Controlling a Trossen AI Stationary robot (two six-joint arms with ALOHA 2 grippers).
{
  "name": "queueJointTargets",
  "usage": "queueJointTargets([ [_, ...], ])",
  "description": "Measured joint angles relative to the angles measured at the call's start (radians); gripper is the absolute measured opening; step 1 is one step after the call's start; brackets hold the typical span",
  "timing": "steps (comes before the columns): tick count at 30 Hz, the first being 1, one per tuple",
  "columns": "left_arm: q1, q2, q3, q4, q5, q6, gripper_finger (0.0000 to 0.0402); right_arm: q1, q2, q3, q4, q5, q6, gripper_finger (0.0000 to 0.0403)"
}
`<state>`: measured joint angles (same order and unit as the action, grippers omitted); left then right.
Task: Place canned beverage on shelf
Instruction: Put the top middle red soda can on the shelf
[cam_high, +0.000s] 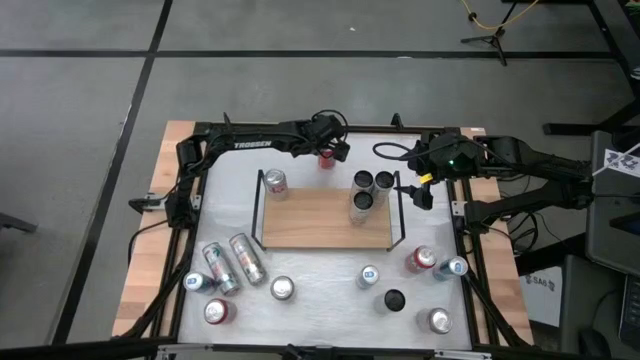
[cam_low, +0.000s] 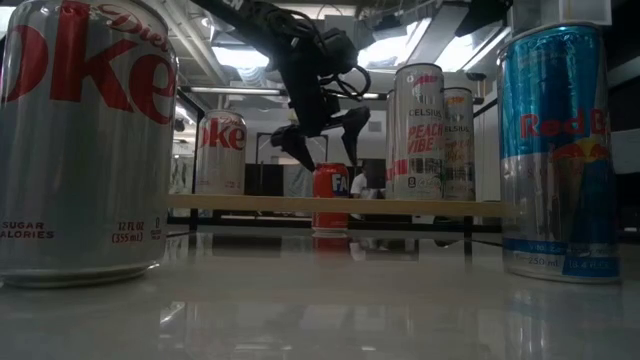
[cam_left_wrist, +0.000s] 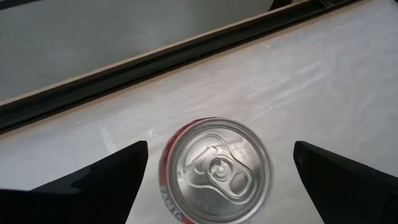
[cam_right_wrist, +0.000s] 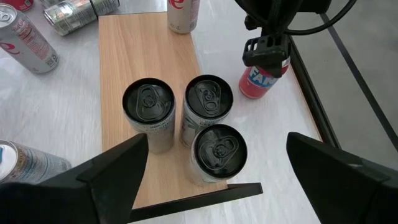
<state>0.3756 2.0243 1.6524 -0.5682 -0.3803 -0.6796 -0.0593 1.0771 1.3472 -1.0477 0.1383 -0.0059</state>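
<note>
While the shelf (cam_high: 320, 222) already carries four upright cans, the step in hand looks to be the pick-up of a fifth.

Item, far left of the tabletop (cam_high: 320, 300): loose cans (cam_high: 232, 265), some lying, some standing, near the front edge.

Item, left claw (cam_high: 336, 152): spread wide, poised directly above the red Fanta can (cam_high: 326, 158), which stands on the tabletop just beyond the shelf's back edge. Not yet gripped; fingers flank it without touching.

Item, shelf: one pale can (cam_high: 275, 183) at its left rear corner, three dark-topped slim cans (cam_high: 370, 192) clustered at its right rear.

Item, right claw (cam_high: 422, 192): spread, holding nothing, waiting just beside the shelf's right rail.

Next move, as judged: lower, pinch the can body, lift over onto bare board.

Obscured: most of the Fanta label; the claw's height above the can is hard to gauge.
</note>
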Motion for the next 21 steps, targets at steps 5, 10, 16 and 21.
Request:
queueJointTargets([
  [5,0.0,0.0,0.0,-0.008,-0.005,-0.028,0.0396,0.0,0.0,0.0,0.0,0.0,0.0,0.0379],
  [10,-0.005,0.029,0.0,0.001,-0.006,-0.053,0.0396,0.0,0.0,0.0,0.0,0.0,0.0,0.0379],
  [16,-0.005,0.035,-0.001,0.005,-0.01,-0.049,0.0396,0.0,0.0,0.0,0.0,0.0,0.0,0.0379],
  [21,-0.005,0.036,-0.001,-0.003,-0.022,-0.021,0.0396,0.0,0.0,0.0,0.0,0.0,0.0,0.0379],
])
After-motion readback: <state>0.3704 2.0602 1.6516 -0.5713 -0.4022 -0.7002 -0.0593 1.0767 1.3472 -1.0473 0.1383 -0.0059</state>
